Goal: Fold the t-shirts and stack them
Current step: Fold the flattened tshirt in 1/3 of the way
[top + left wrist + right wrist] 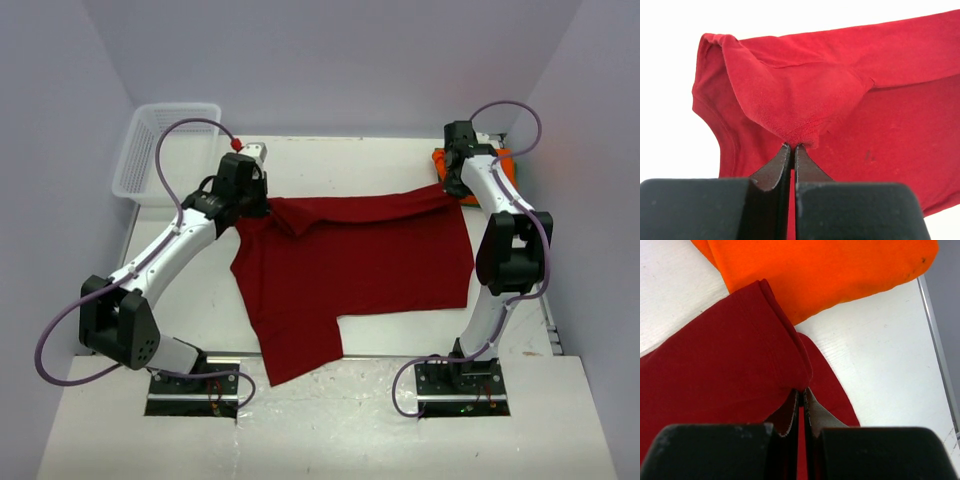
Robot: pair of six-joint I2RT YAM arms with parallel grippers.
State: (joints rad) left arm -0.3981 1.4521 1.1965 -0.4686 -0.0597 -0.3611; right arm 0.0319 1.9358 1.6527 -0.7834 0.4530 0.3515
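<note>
Folding the red shirt (pixel 360 265)
Left gripper (pixel 792 146) and right gripper (pixel 803 391) each pinch a far corner shut (orange shirt (pixel 820 270) lies beyond); next probably means opening both to let go.

Bright, even light is falling from above, casting soft shadows around the dark red t-shirt (pixel 350 265). Beyond that shirt the left wrist view is blowing out white; the left gripper (pixel 792 146) below is blurring.

White table (pixel 350 150) as I view it from above, enclosed by plain pale lilac walls (pixel 330 60) at 9, 12 and 3 o'clock; white mesh basket (pixel 165 150) at 10 o'clock.
</note>
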